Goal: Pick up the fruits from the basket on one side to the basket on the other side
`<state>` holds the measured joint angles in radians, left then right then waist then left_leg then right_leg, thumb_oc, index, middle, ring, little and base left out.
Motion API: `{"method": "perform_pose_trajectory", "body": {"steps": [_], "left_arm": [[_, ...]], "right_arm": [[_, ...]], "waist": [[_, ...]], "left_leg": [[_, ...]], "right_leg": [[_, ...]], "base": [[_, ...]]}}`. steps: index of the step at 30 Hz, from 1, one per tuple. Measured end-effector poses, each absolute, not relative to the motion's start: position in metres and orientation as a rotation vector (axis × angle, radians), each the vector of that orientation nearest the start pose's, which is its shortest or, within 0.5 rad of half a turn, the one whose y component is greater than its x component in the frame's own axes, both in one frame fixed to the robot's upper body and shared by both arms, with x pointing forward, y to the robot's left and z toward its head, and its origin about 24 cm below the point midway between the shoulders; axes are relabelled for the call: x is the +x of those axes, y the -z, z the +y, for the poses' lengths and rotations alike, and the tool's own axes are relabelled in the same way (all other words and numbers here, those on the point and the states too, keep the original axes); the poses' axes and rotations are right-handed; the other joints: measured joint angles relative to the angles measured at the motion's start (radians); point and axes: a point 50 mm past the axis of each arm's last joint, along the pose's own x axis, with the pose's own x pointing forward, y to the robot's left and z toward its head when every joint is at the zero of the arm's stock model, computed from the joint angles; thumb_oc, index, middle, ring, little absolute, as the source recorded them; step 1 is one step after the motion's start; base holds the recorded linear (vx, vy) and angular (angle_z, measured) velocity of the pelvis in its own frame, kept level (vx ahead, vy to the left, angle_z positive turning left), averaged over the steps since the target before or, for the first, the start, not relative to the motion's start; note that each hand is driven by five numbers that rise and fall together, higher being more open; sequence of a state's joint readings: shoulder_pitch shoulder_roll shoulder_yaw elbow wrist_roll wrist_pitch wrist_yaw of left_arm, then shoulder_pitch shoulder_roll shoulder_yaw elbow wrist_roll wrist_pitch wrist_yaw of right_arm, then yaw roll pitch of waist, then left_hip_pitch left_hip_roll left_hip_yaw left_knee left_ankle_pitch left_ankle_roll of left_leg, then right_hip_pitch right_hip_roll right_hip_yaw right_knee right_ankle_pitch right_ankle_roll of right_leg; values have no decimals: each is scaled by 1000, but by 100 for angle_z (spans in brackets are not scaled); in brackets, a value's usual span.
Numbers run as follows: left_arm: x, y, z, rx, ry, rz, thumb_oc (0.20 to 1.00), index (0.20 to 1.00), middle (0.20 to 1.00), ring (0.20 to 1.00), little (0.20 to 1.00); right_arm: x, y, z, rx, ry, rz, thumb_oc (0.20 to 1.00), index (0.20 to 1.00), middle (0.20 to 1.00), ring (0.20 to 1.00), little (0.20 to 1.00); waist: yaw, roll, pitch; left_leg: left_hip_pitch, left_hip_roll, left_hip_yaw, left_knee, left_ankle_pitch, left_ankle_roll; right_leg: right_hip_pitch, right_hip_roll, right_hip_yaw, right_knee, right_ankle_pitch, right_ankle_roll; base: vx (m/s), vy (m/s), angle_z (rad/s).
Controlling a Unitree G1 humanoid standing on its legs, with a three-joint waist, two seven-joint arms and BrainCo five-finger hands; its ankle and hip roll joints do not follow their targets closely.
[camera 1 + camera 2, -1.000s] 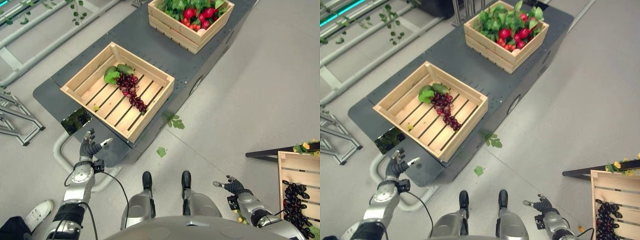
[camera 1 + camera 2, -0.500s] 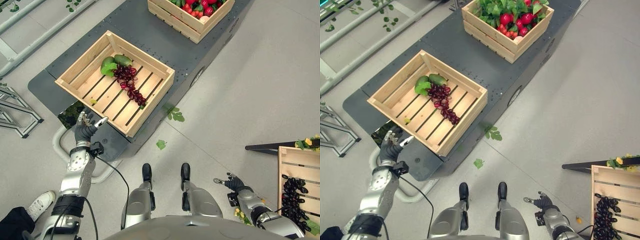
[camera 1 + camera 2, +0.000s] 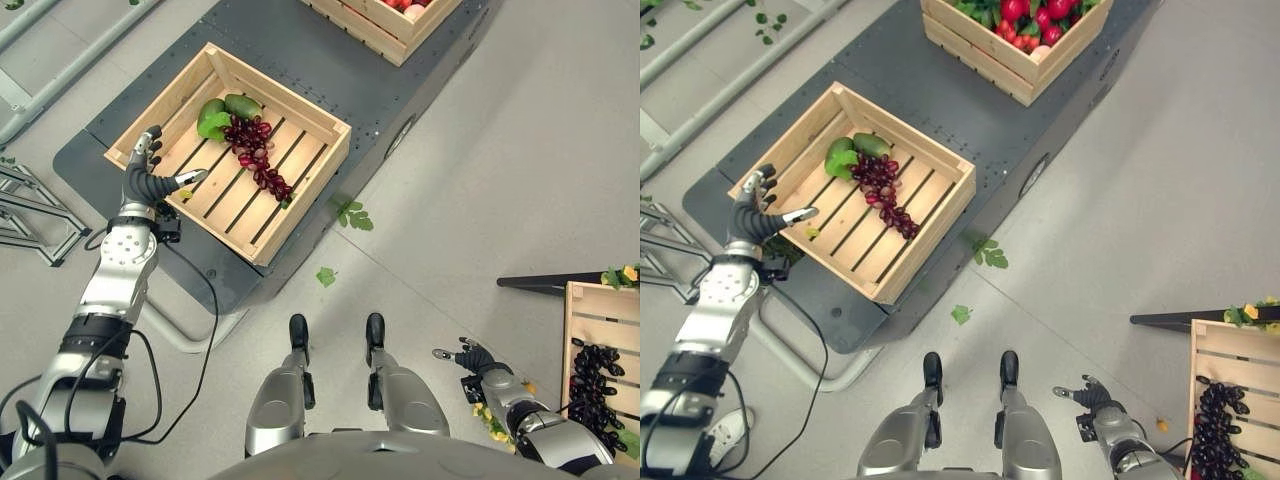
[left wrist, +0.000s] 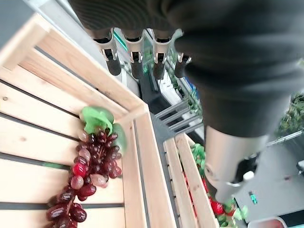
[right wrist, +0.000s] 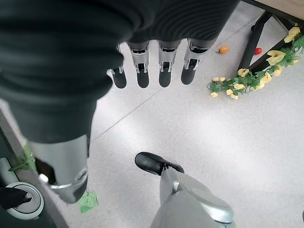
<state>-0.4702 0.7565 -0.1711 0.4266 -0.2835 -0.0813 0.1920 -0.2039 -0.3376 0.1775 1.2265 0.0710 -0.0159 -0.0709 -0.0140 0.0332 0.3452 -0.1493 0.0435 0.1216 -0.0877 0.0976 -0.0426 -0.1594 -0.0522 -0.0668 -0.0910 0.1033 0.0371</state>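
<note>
The left hand (image 3: 147, 178) hovers with fingers spread and empty over the near-left corner of the wooden crate (image 3: 322, 129), the red grape bunch (image 3: 257, 160) lying just beyond its fingertips, long axis running diagonally away, while the right hand (image 3: 478, 358) hangs slack far off

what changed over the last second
The left hand rose from below the near wooden crate to over its near-left corner, fingers open, holding nothing. The red grapes and green leaves lie in the crate as before. The right hand stayed low and open by the dark grapes.
</note>
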Motion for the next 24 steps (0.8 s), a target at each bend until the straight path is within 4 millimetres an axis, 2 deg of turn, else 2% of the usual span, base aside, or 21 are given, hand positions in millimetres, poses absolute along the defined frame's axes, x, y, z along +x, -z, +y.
{"method": "perform_pose_trajectory", "body": {"steps": [2, 10, 13, 17, 18, 21, 24], "left_arm": [[338, -150, 283, 586, -207, -146, 1000, 1000, 1000, 1000, 1000], [358, -208, 271, 929, -196, -283, 1000, 1000, 1000, 1000, 1000], [361, -216, 270, 1002, -202, -298, 1000, 1000, 1000, 1000, 1000], [368, -225, 258, 1103, -175, -326, 1000, 1000, 1000, 1000, 1000], [370, -228, 256, 1139, -174, -335, 1000, 1000, 1000, 1000, 1000], [373, -231, 253, 1209, -173, -337, 1000, 1000, 1000, 1000, 1000], [377, -239, 242, 1310, -155, -371, 1000, 1000, 1000, 1000, 1000]], "right_arm": [[173, 124, -267, -401, 143, 1004, 1000, 1000, 1000, 1000, 1000], [180, 119, -272, -424, 154, 984, 1000, 1000, 1000, 1000, 1000], [188, 116, -271, -427, 151, 961, 1000, 1000, 1000, 1000, 1000], [190, 115, -270, -444, 150, 949, 1000, 1000, 1000, 1000, 1000], [192, 114, -270, -444, 155, 943, 1000, 1000, 1000, 1000, 1000], [198, 110, -269, -446, 153, 915, 1000, 1000, 1000, 1000, 1000], [202, 108, -269, -454, 163, 897, 1000, 1000, 1000, 1000, 1000]], "waist": [[0, 2, 1], [-13, 10, 33], [-30, 11, 40], [-30, 14, 51], [-43, 17, 53], [-52, 25, 68], [-52, 37, 85]], "left_leg": [[-7, 1, 2, 0, 1, -1], [-45, -1, 3, 0, 6, 0], [-55, -3, 4, 0, 7, 1], [-64, -4, 6, 0, 7, 1], [-72, -4, 7, 0, 7, 1], [-77, -4, 11, 0, 7, 2], [-92, -6, 14, 0, 9, 4]], "right_leg": [[-10, 1, 2, 0, 0, 0], [-48, 0, 3, 0, 7, -1], [-59, -3, 4, 0, 7, -1], [-69, -3, 4, 1, 8, -1], [-78, -3, 5, 1, 9, -2], [-85, -4, 8, 1, 12, -1], [-104, -5, 16, 1, 18, -1]], "base": [[0, 0, 0], [0, 0, 0], [-6, 4, -1], [-21, 8, -2], [-55, 18, -2], [-41, 19, -4], [-36, 35, -6]]}}
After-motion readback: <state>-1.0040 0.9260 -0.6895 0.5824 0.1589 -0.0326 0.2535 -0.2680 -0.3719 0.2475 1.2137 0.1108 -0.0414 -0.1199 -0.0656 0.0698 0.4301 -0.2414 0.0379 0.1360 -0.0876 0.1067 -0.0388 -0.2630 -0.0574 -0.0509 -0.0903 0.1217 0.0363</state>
